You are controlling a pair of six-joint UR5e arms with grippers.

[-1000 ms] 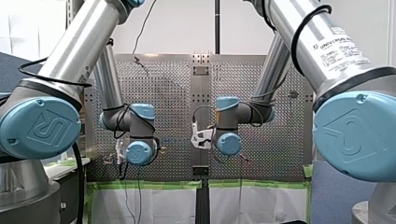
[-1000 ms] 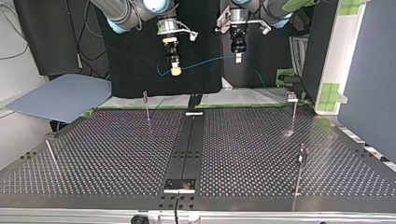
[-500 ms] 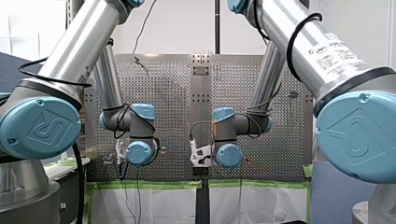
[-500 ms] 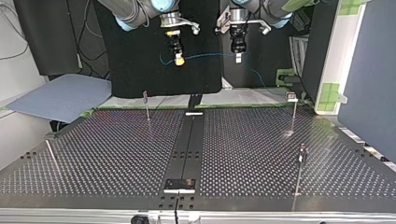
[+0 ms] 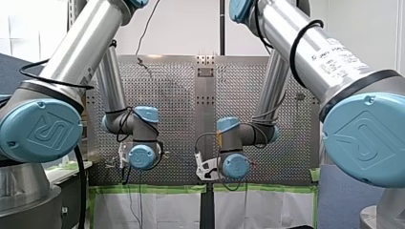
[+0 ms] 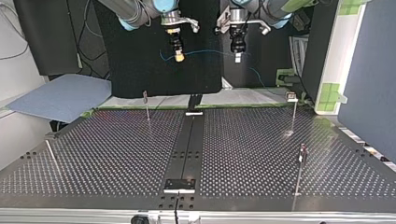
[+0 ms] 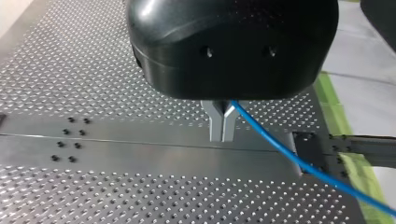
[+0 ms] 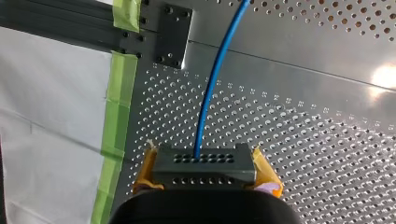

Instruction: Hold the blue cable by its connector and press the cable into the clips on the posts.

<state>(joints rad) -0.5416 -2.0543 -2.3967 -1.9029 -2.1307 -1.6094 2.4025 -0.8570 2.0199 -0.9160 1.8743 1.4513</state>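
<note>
Thin blue cable [image 8: 211, 88] over perforated metal table [image 8: 303, 140] — dark connector block [image 8: 204, 164] clenched by my right gripper [image 8: 205, 171], cable by my left gripper [image 7: 222, 133].

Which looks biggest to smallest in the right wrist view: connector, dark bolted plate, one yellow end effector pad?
1. connector: largest, though it is nearest the camera, which inflates it.
2. dark bolted plate.
3. yellow end effector pad: smallest; it only partly shows beside the connector.
</note>
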